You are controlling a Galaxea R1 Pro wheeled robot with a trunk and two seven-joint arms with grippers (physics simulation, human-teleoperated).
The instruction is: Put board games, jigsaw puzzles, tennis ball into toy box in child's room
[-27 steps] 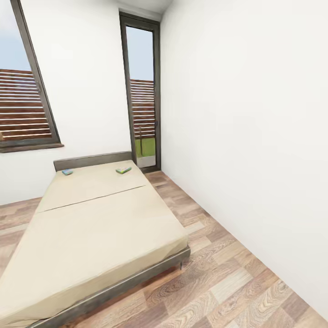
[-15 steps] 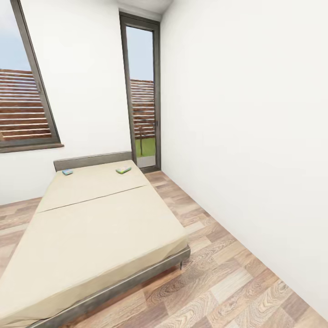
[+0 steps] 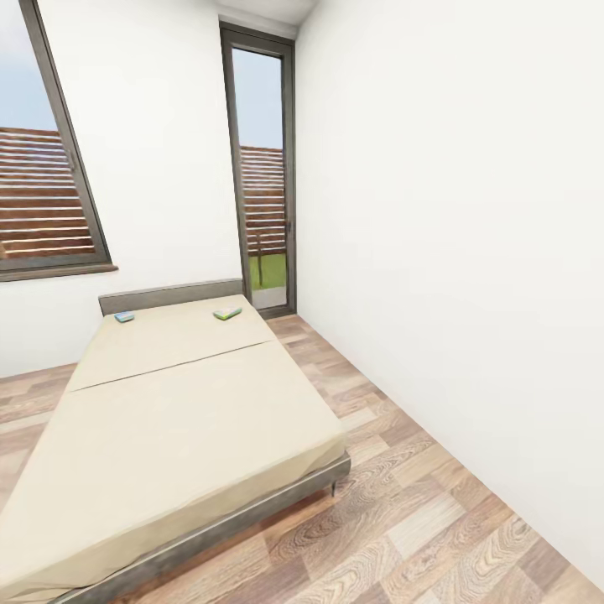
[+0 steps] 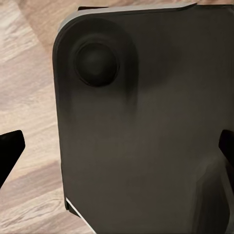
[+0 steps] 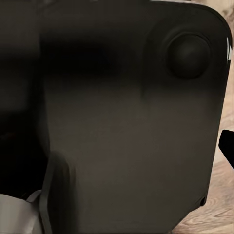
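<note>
Two board games lie flat on the bed (image 3: 184,411) close to its grey headboard (image 3: 168,295): a small blue one (image 3: 124,316) towards the left and a green-white one (image 3: 227,313) towards the right. The bed stretches from the lower left of the head view up to the far wall. In the left wrist view my left gripper (image 4: 117,151) is open, its black fingertips (image 4: 10,148) at opposite edges of the picture with a dark panel of my own body behind. My right gripper (image 5: 117,146) also looks open, with one fingertip (image 5: 227,146) showing at the picture's edge. The table and toy box are out of view.
A white wall (image 3: 470,252) runs along the right. Between it and the bed a strip of wood-plank floor (image 3: 394,470) leads to a tall dark-framed window (image 3: 264,176). A second window (image 3: 42,184) is at the left.
</note>
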